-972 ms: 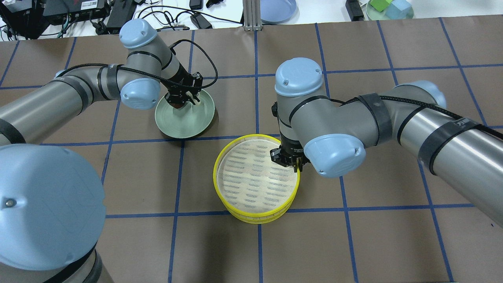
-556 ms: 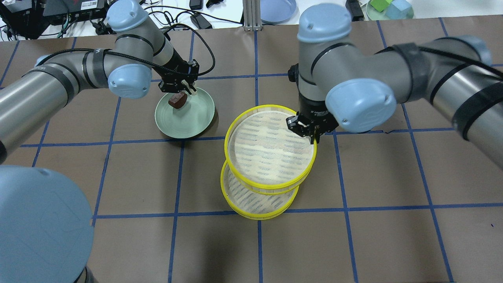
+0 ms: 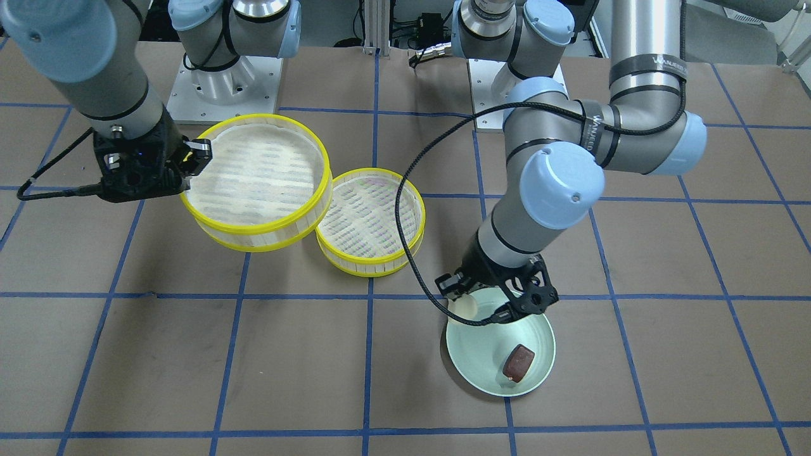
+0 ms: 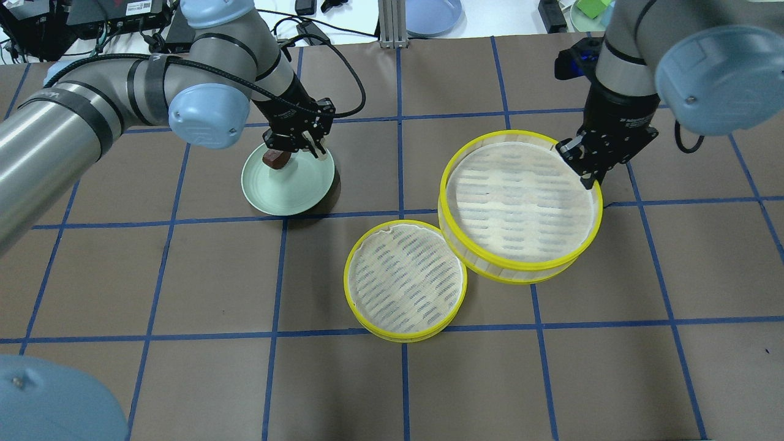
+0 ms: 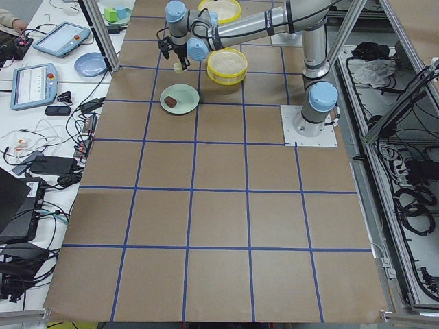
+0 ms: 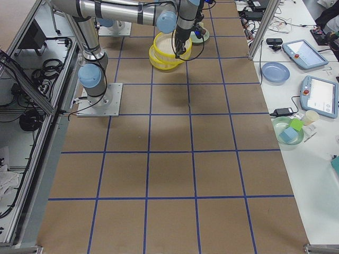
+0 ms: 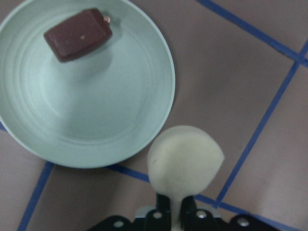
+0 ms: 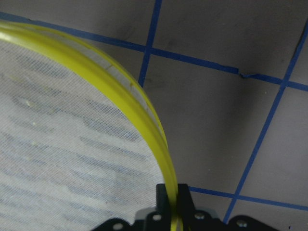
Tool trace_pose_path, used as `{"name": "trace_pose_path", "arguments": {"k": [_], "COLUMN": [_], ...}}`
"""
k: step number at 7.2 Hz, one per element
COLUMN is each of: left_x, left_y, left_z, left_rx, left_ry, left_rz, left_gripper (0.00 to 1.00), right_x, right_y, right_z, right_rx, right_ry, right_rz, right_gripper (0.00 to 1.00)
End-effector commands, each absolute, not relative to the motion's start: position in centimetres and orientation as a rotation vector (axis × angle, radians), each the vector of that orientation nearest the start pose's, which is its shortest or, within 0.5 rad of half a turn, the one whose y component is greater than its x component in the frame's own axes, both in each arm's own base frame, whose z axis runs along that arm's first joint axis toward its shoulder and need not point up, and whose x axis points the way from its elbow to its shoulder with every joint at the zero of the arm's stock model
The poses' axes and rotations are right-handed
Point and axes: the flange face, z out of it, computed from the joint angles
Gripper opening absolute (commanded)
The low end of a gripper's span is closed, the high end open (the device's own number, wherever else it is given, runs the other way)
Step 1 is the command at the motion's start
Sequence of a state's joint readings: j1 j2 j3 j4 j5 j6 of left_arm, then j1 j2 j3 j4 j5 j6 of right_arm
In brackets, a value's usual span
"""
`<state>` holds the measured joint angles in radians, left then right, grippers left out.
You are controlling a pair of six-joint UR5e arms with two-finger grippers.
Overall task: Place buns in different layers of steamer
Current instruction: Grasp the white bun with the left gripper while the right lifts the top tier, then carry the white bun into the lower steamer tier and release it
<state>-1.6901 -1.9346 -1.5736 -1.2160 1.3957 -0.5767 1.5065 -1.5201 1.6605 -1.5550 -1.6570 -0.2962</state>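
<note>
My left gripper (image 4: 308, 146) is shut on the cream-white bun (image 7: 185, 159) and holds it well above the pale green plate's (image 4: 288, 190) edge; the bun also shows in the front-facing view (image 3: 466, 308). The dark reddish-brown bun (image 4: 275, 158) lies on the plate, also in the wrist view (image 7: 77, 34). My right gripper (image 4: 585, 170) is shut on the yellow rim (image 8: 144, 110) of the upper steamer layer (image 4: 520, 208) and holds it raised, to the right of the lower layer (image 4: 404, 280). The lower layer stands empty on the table.
Beyond the table's far edge are a blue plate (image 4: 432, 15), a green dish with blocks (image 4: 606, 15), cables and an aluminium post (image 4: 387, 24). The raised layer overlaps the lower layer's right rim in the overhead view.
My right gripper has carried the upper layer up and to the right, off the lower layer. My left gripper has risen from the plate with the white bun and shifted slightly right.
</note>
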Motion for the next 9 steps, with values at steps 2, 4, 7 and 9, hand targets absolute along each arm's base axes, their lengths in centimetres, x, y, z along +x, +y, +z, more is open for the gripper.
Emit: {"name": "trace_pose_path", "arguments": {"k": [2,4,7,9], "left_x": [-32.2,-33.4,-35.6,-35.6], "left_y": [-51.2,-48.1,-45.6,-45.8], "left_z": [30.7,27.8,27.0,27.5], "left_rx": [-0.778,-0.798,-0.834,-0.834], "left_ry": [3.172,3.117,3.049,3.054], "left_rz": [0.405,0.563,0.622,0.604], "left_gripper": [0.0,0.0,0.42,1.0], "right_x": [7.7,7.7,7.8,8.0], "right_y": [-49.8,-49.7,-49.3,-48.6], "right_z": [42.3,42.3,42.2,41.9], "right_rx": [-0.405,-0.402,-0.399,-0.4], "right_ry": [3.166,3.165,3.162,3.16], "right_rz": [0.27,0.273,0.276,0.285], "right_gripper": [0.0,0.0,0.0,0.0]}}
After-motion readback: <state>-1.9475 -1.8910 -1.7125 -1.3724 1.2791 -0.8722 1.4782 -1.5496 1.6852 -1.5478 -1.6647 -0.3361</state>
